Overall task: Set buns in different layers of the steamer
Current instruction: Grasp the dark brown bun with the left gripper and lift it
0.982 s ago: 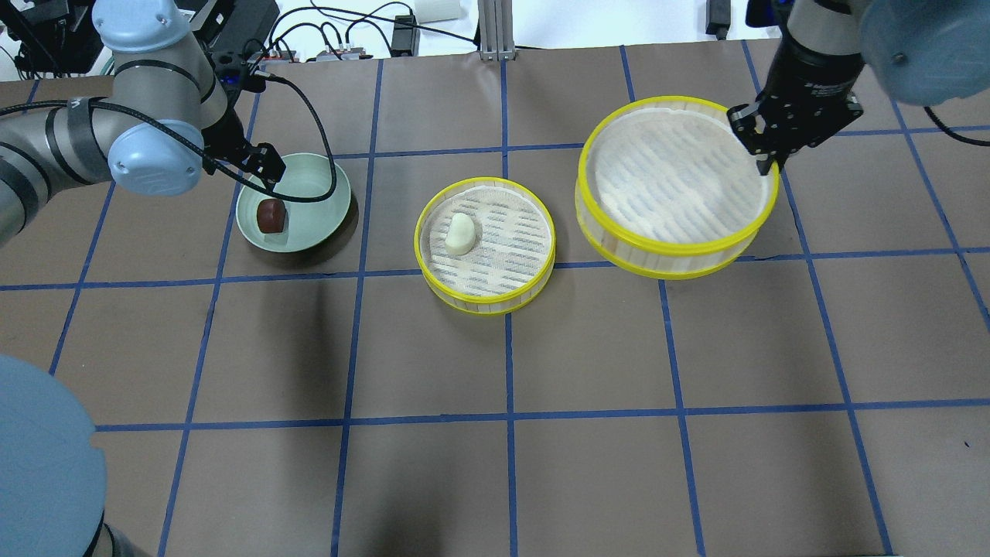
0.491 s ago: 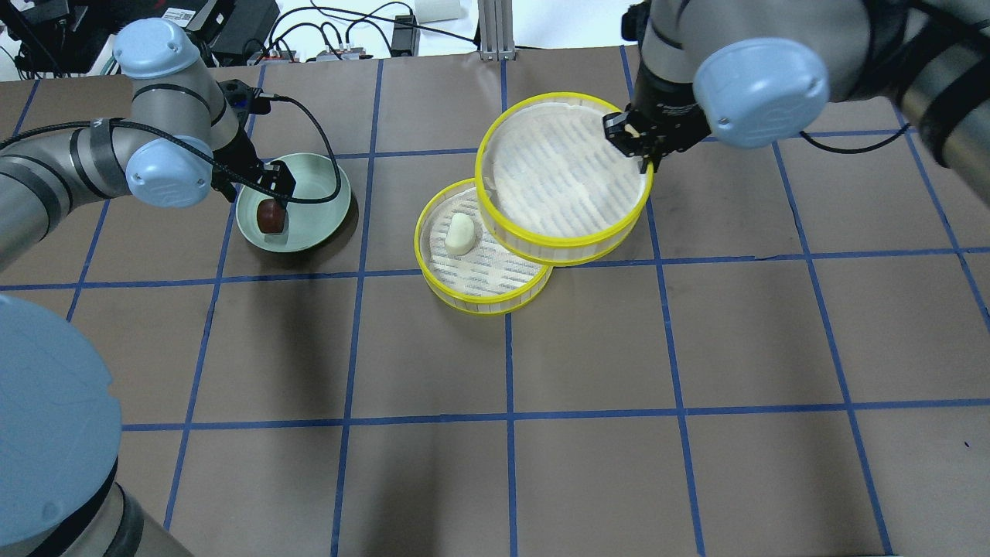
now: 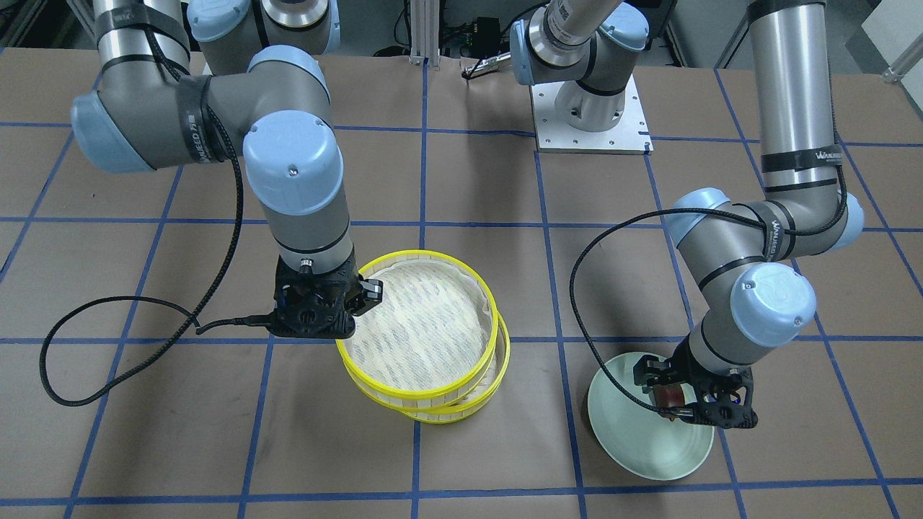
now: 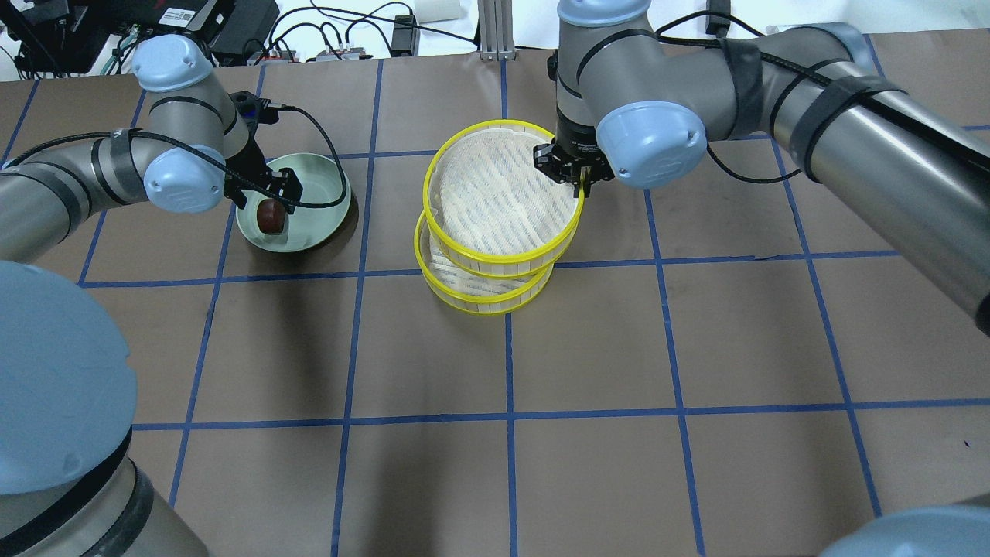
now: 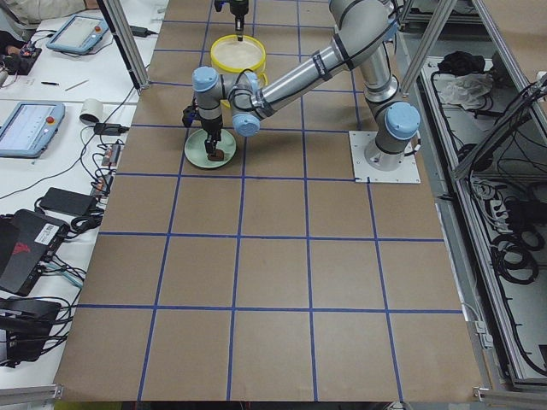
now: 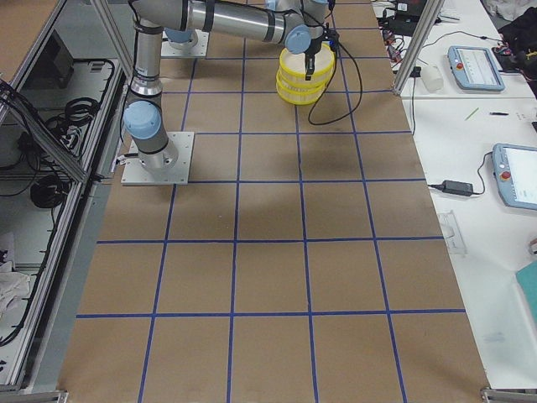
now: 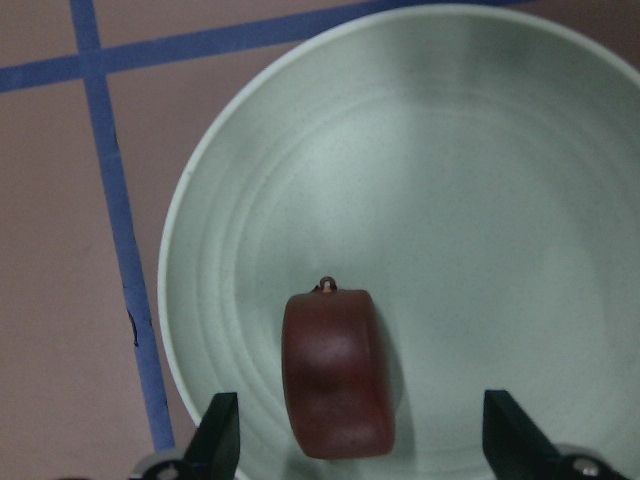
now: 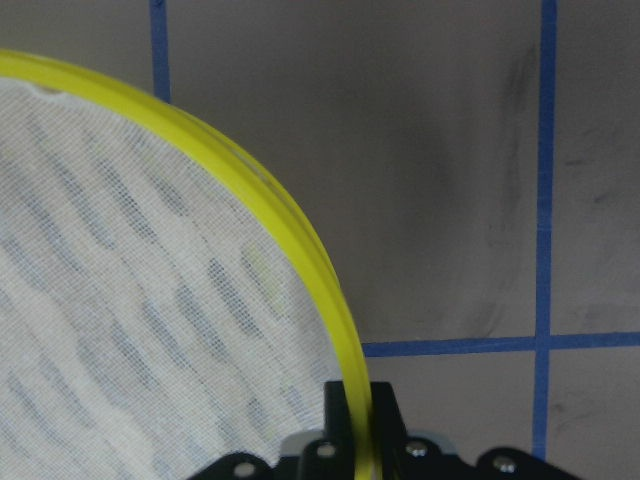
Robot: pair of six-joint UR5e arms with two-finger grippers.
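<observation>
Partly hidden
The lower yellow-rimmed slatted steamer tray (image 4: 495,299) is largely covered by the upper tray (image 4: 503,193); the dark reddish-brown bun (image 3: 673,395) is partly masked by the left gripper (image 3: 691,404).

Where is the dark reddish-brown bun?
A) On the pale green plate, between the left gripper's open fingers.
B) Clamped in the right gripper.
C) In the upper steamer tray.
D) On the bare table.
A: the brown bun lies on the green plate, with the left gripper open astride it.
</observation>
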